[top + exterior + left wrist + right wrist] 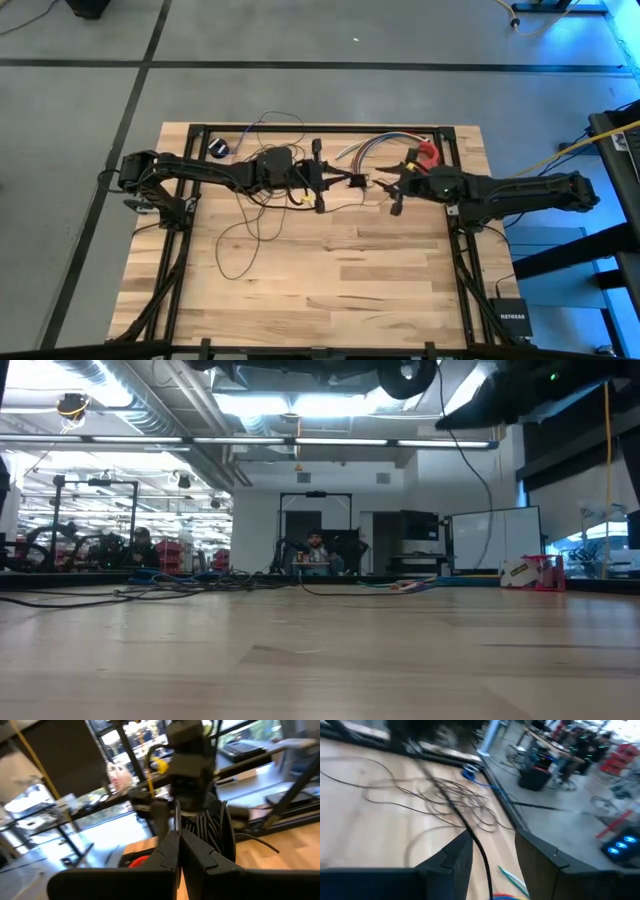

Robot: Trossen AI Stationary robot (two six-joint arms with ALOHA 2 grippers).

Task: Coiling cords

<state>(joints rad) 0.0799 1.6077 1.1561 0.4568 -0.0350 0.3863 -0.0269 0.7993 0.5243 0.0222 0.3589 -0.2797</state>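
A: Starting at the grippers: we note the left gripper (352,182) clenched tight at table centre, apparently pinching a coiled bundle of black cord (262,205). The right gripper (385,186) faces it, fingers parted, a dark strand running between them with no grip.

B: Agreed. We see most of the cords loose, wide loops sprawled over the left half of the table (340,290), the black puck (221,148) near the far left corner.

A: We judge coiling well under way; one cord is already gathered.
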